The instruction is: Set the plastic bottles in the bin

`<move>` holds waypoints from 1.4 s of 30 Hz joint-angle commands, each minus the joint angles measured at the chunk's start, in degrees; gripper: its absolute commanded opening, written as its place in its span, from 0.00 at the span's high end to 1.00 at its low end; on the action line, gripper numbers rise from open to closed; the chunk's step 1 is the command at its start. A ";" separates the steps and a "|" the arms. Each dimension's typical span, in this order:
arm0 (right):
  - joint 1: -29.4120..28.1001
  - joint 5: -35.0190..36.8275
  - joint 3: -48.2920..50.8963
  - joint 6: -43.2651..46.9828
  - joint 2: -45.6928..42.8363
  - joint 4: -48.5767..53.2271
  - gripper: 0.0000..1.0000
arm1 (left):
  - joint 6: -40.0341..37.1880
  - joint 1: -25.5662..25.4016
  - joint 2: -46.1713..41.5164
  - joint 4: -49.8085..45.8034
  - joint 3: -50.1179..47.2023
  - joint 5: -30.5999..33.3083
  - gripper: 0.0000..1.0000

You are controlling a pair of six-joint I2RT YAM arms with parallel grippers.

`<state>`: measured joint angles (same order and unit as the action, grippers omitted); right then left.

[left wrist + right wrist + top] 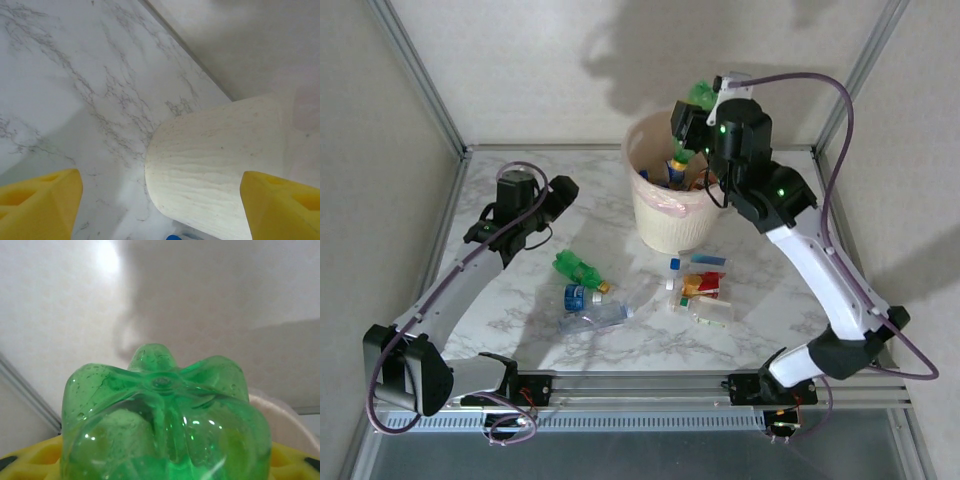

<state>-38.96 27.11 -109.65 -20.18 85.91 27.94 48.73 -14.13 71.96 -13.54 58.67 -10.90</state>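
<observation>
**Item 1: green bottle (701, 96).** It is clenched across its body in my right claw (690, 125). I have it hanging directly above the bin (670, 225), over the far-right part of the mouth, so the way in is straight down. Its long axis stands near upright with a slight tilt. In the right wrist view its lobed base (162, 385) faces the lens between the yellow fingers (25, 457). The plastic is bright, translucent green with droplets inside.

**Item 2: bin.** Cream and tapered, with a pinkish liner (662, 206) folded over the rim. Several bottles (675, 172) lie inside.

**Item 3: left claw (560, 190).** Released and empty, it hovers well above the tabletop (520, 300), left of the bin. In the left wrist view the bin wall (210, 165) rises just ahead of it.

**Item 4: loose stock on the tabletop.**
- 1 small green bottle (575, 267), 1 blue-labelled bottle (578, 296) and 1 clear bottle (598, 318) lie nearer my left arm.
- A cluster with red and yellow labels (702, 290) lies in front of the bin, nearer my right arm.

**Judgement.** Item 1 needs only a release; the left claw is better placed for the green, blue-labelled and clear pieces.
</observation>
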 commanded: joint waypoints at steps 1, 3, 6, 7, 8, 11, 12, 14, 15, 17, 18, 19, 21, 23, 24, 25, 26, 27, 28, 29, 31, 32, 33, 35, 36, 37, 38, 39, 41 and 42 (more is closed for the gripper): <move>4.72 -2.91 -2.43 -2.49 4.35 -0.89 0.49 | 0.66 0.52 -1.12 0.48 -1.06 -0.92 0.18; 6.84 -4.96 -3.28 -3.66 6.57 -0.59 0.49 | 0.73 0.55 -1.21 0.61 -1.37 -1.05 0.18; 8.10 -6.98 -3.38 -4.10 9.22 -0.89 0.49 | 0.57 0.62 -1.39 0.69 -1.85 -0.88 0.18; 8.10 -7.24 -3.54 -4.13 10.02 -0.75 0.50 | 0.49 0.73 -1.39 0.76 -1.98 -0.90 0.18; 8.20 -7.46 -3.56 -4.08 10.66 -0.69 0.50 | 0.55 0.77 -1.31 0.76 -2.07 -0.96 0.18; 8.18 -8.20 -3.02 -4.08 11.97 -0.39 0.50 | 0.45 0.95 -1.20 0.88 -2.25 -1.12 0.18; 8.15 -8.33 -2.62 -4.16 12.16 -0.37 0.50 | 0.43 1.03 -1.13 0.87 -2.34 -1.08 0.18; 8.15 -8.95 -1.73 -4.17 12.33 -0.46 0.49 | 0.46 1.03 -0.99 1.04 -2.42 -1.13 0.19; 8.15 -9.33 -1.34 -4.16 12.35 -0.52 0.48 | 0.51 1.05 -0.87 1.16 -2.42 -1.14 0.18; 8.19 -10.20 -0.49 -4.27 12.35 -0.73 0.44 | 0.79 1.17 -0.69 1.45 -2.51 -1.31 0.18; 8.11 -10.61 -0.22 -4.33 12.35 -0.70 0.41 | 0.92 1.08 -0.55 1.61 -2.53 -1.47 0.19; 8.13 -10.85 -0.08 -4.29 12.35 -0.62 0.37 | 1.00 1.12 -0.51 1.67 -2.59 -1.54 0.19; 8.10 -11.28 0.17 -4.46 12.35 -0.35 0.27 | 0.94 1.19 -0.59 1.64 -2.68 -1.51 0.19; 8.08 -11.81 0.01 -4.51 12.18 -0.52 0.22 | 0.80 1.10 -0.62 1.37 -2.69 -1.31 0.18; 8.13 -11.88 -0.25 -4.54 12.18 -0.35 0.19 | 0.76 1.10 -0.76 1.30 -2.69 -1.24 0.18; 8.11 -11.84 -0.78 -4.52 12.33 0.03 0.18 | 0.68 1.19 -0.77 1.21 -2.69 -1.23 0.18; 8.14 -11.88 -1.48 -4.57 12.48 0.53 0.17 | 0.66 1.16 -0.75 1.12 -2.60 -1.14 0.18; 8.13 -11.99 -2.17 -4.60 12.61 0.97 0.17 | 0.68 1.16 -0.77 1.08 -2.60 -1.14 0.17; 8.10 -12.27 -2.64 -4.60 12.53 1.22 0.17 | 0.75 1.12 -0.77 1.06 -2.60 -1.15 0.18; 8.11 -12.66 -2.92 -4.71 12.30 1.35 0.17 | 0.75 1.16 -0.86 1.05 -2.60 -1.14 0.17; 7.97 -13.38 -2.98 -4.91 11.47 1.35 0.18 | 0.83 1.17 -1.02 0.77 -2.58 -1.01 0.17; 7.96 -13.70 -2.82 -4.93 10.86 1.38 0.18 | 0.75 1.13 -1.20 0.44 -2.60 -0.97 0.17; 7.83 -13.94 -2.70 -4.95 10.29 1.46 0.19 | 0.69 1.12 -1.37 0.07 -2.60 -0.96 0.17; 7.27 -14.16 -2.06 -4.91 8.91 1.63 0.19 | 0.34 1.12 -1.94 -1.03 -2.64 -0.73 0.18; 6.77 -14.32 -1.41 -4.70 7.85 1.54 0.19 | 0.08 1.13 -2.40 -1.81 -2.74 -0.48 0.17; 6.36 -14.56 -0.63 -4.56 6.99 1.43 0.19 | -0.08 1.12 -2.88 -2.46 -2.90 -0.21 0.18; 5.60 -14.79 0.48 -4.42 5.83 1.27 0.20 | -0.21 1.12 -3.48 -3.24 -3.13 0.14 0.17; 4.67 -15.12 1.92 -3.94 4.60 0.95 0.20 | -0.30 1.15 -4.19 -4.03 -3.49 0.52 0.18; 2.57 -15.50 4.77 -3.19 2.17 -0.05 0.20 | -0.41 1.17 -5.41 -5.70 -4.21 1.34 0.19; 1.10 -15.67 6.62 -2.75 0.84 -0.67 0.20 | -0.52 1.19 -6.05 -6.43 -4.80 1.85 0.19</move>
<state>-34.81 13.10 -106.15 -24.62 91.18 28.99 49.08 -13.61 68.53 -16.10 55.20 -11.05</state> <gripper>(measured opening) 0.804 0.815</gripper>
